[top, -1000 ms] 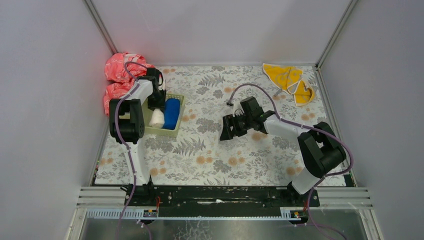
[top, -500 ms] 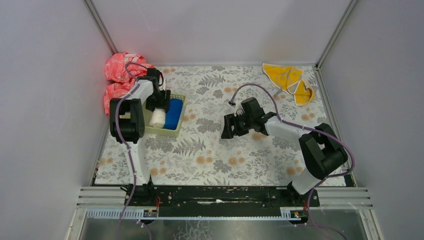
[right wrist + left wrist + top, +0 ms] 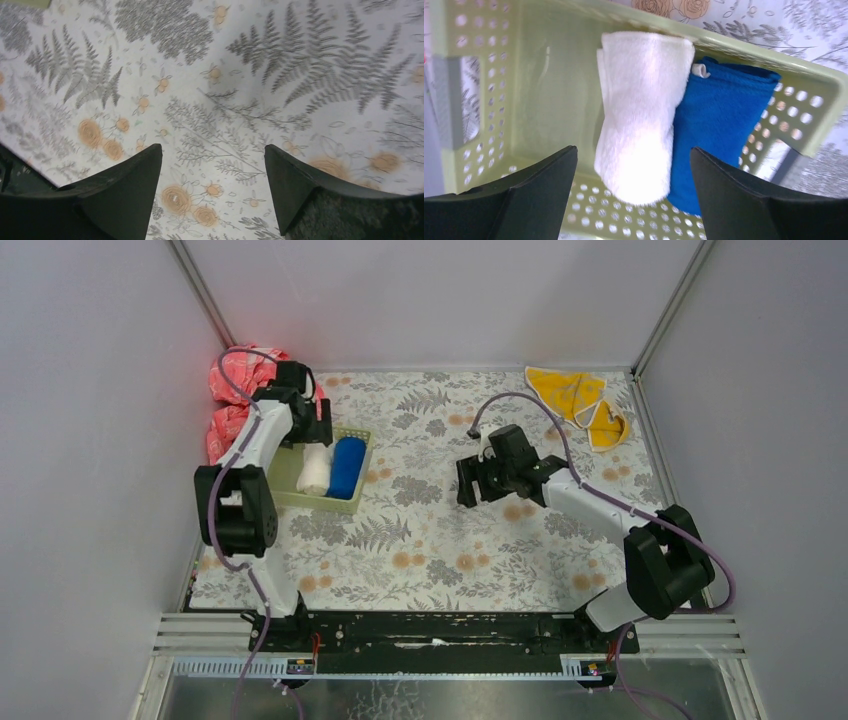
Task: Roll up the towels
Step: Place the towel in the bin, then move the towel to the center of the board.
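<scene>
The left arm stretches toward the far-left corner, and the left claw (image 3: 633, 152), lifted and spread since a second ago, hangs wide and empty above a fluffy cream-white rolled towel (image 3: 639, 115) touching a royal blue rolled towel (image 3: 719, 125) in a pale green perforated plastic basket (image 3: 549, 75). The right claw (image 3: 212, 148) hovers wide open and empty over the fern-printed bench (image 3: 430, 540); a crumpled yellow-orange towel (image 3: 580, 400) lies far-right.

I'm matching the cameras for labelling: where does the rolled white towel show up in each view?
Top external: the white towel lies in the green basket, left of centre.
Left wrist: the white towel is mid-frame, inside the same basket.
Right wrist: not in it; only the floral table cover shows.
Shared landmark: the blue towel lying against its right side.
</scene>
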